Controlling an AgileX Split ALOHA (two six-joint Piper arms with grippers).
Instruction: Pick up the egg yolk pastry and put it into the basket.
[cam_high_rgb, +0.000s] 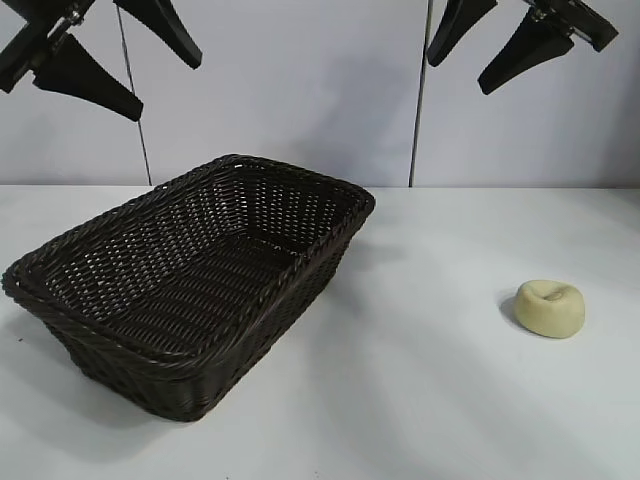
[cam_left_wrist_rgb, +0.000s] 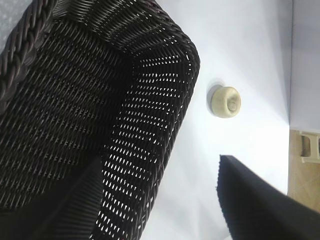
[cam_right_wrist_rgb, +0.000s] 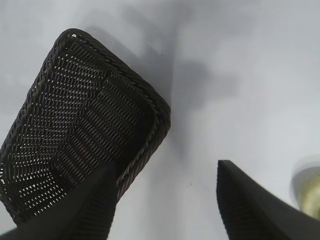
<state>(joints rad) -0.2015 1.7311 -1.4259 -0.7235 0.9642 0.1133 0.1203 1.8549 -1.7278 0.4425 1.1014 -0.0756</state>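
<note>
1. Egg yolk pastry (cam_high_rgb: 550, 308) lies on the counter (cam_high_rgb: 420, 380), below the raised right gripper (cam_high_rgb: 520, 40); jaws released, empty.
2. Left gripper (cam_high_rgb: 100, 50) released above the basket (cam_high_rgb: 190, 270); pastry well apart.

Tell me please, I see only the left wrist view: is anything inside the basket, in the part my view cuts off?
Observer: No. In the exterior view the whole basket shows, and nothing lies in it.
Operator: And the right gripper, where is it?
Observer: The right gripper hangs open, high above the table, over the side where the egg yolk pastry lies.
Operator: My own gripper, is it also high?
Observer: Yes, the left gripper hangs open at a similar height, above the basket's side.
</note>
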